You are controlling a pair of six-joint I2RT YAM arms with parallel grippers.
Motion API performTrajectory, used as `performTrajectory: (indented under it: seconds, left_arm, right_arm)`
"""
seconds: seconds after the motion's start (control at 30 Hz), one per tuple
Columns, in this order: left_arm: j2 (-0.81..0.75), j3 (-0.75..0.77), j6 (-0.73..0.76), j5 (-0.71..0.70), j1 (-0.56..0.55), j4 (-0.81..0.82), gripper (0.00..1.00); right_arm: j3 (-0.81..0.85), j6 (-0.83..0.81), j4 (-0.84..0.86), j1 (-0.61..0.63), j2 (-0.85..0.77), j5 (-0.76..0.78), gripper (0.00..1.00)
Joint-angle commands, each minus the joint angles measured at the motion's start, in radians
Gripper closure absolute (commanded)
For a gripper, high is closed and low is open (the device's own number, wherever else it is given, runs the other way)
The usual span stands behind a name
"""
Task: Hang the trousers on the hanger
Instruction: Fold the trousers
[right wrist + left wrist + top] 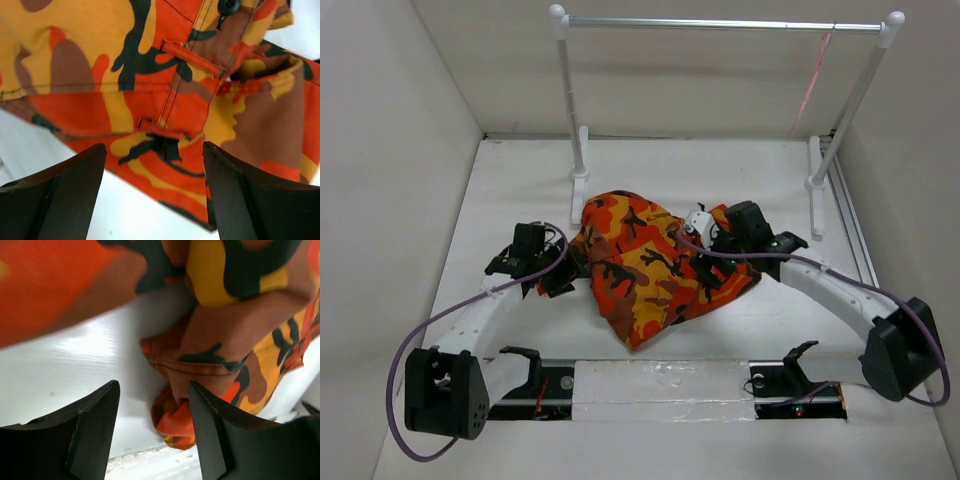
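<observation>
One pair of trousers (650,265), soft cloth, camouflage print in orange, red, yellow, brown and black; you had it lying in a crumpled heap on the white table (520,180), in the middle, between the two arms and in front of the rack; folded over itself, no leg laid out straight.

Detail from your right wrist view: stitched seams, a belt loop (192,57) and a black button (227,5) at the top edge; the cloth filled most of that view, with bare table below it.

One hanger (815,85), thin, pale pink; it hung from the silver rail (720,25) near the rack's right post, well apart from the trousers.

Left gripper (154,386): low at the heap's left edge; fingers apart, clamped on nothing; a bunched hem lay on the table just beside the right-hand finger (210,430); whether it touched, you could not tell.

Right gripper (154,146): over the heap's upper right side; fingers spread wide, holding nothing, with cloth beyond the tips.
</observation>
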Motion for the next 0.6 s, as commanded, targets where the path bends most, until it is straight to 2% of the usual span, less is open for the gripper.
performTrajectory:
  seconds: [0.0, 0.2, 0.33, 0.47, 0.5, 0.53, 0.57]
  left_arm:
    - [-0.017, -0.075, -0.129, 0.062, -0.083, 0.155, 0.42]
    - [-0.030, -0.148, -0.154, 0.105, -0.094, 0.244, 0.22]
    - [0.075, -0.199, -0.149, 0.147, -0.094, 0.359, 0.21]
    - [0.200, -0.195, -0.140, 0.157, -0.094, 0.505, 0.25]
    - [0.207, -0.189, -0.143, 0.165, -0.094, 0.525, 0.28]
    - [0.216, -0.185, -0.147, 0.171, -0.094, 0.546, 0.33]
    - [0.221, -0.185, -0.158, 0.179, -0.104, 0.591, 0.42]
  right_arm:
    - [-0.012, 0.013, 0.216, -0.002, 0.077, -0.043, 0.15]
    - [-0.018, 0.033, 0.318, -0.072, 0.214, -0.118, 0.04]
    - [-0.036, 0.049, 0.353, -0.100, 0.267, -0.173, 0.04]
    - [-0.058, 0.063, 0.381, -0.111, 0.322, -0.279, 0.05]
    - [-0.065, 0.065, 0.390, -0.111, 0.330, -0.296, 0.08]
    - [-0.067, 0.065, 0.396, -0.111, 0.336, -0.336, 0.16]
    - [-0.064, 0.065, 0.395, -0.111, 0.338, -0.354, 0.52]
